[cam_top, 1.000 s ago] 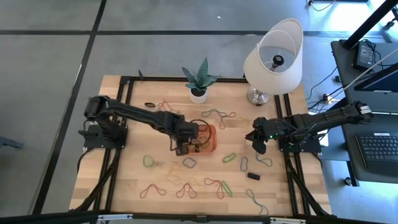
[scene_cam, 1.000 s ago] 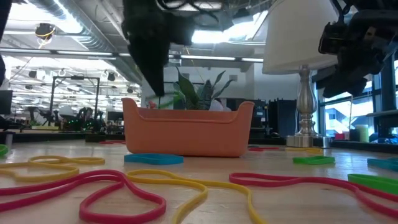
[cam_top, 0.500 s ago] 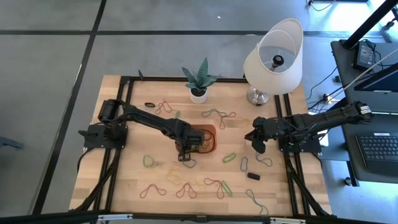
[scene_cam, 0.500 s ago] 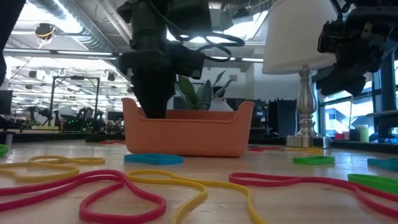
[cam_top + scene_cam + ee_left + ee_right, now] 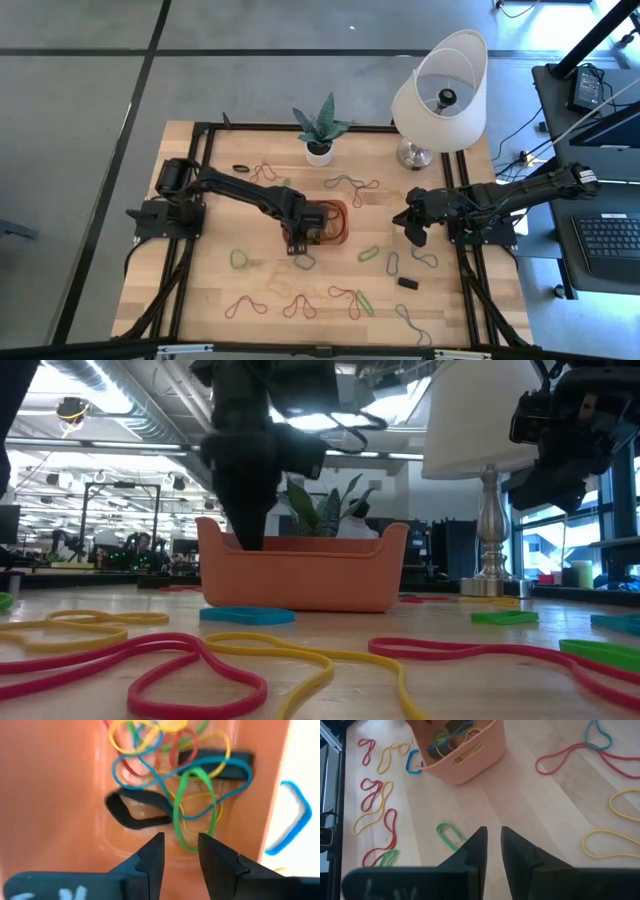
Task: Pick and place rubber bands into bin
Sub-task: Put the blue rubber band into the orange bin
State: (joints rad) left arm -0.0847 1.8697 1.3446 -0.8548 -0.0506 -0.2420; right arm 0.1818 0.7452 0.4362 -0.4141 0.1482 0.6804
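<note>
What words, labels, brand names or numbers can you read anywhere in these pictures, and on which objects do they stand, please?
None can be read.
Left gripper, inside the bin: pale marks on its housing, too blurred to read.
Right gripper, above the table: pale marks on its housing, also unreadable.
Lamp, plant pot, rubber bands: no text visible.

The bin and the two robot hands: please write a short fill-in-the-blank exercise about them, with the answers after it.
1. The left hand is lowered into the ____.
2. The bands lying in the bin are loose; the left hand's fingers are ____ and hold nothing.
3. The right hand waits over the table below the ____.
4. Behind the bin stands a small potted ____.

Answers: bin; open; lamp; plant
</note>
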